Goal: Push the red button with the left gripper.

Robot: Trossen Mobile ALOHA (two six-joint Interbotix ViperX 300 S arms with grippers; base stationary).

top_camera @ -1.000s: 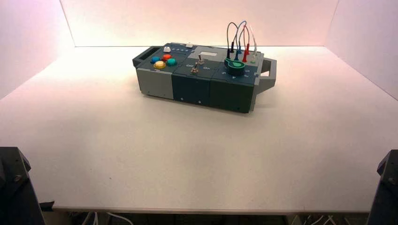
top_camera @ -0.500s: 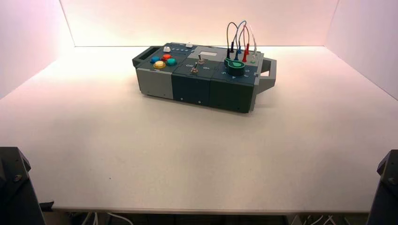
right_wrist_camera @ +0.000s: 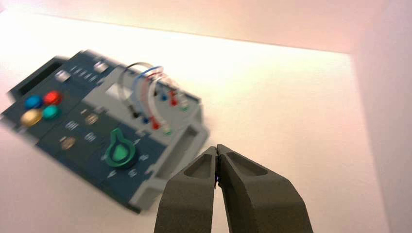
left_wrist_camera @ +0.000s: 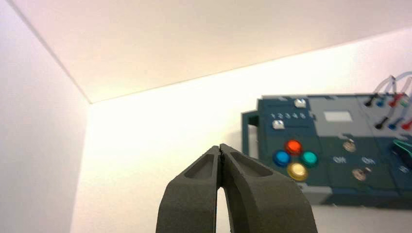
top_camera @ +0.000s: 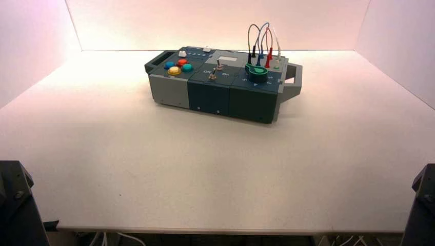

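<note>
The red button (top_camera: 182, 62) sits on the box's left end among four coloured buttons, with blue (top_camera: 169, 65), yellow (top_camera: 174, 70) and teal (top_camera: 187, 67) around it. It also shows in the left wrist view (left_wrist_camera: 293, 146) and the right wrist view (right_wrist_camera: 52, 97). My left gripper (left_wrist_camera: 220, 148) is shut and empty, far from the box, moving well above the table. My right gripper (right_wrist_camera: 216, 149) is shut and empty, also moving above the table.
The box (top_camera: 215, 92) stands at the far middle of the white table, turned slightly. It bears two toggle switches (top_camera: 212, 75), a green knob (top_camera: 256, 73) and looped wires with plugs (top_camera: 264, 46). White walls enclose the table.
</note>
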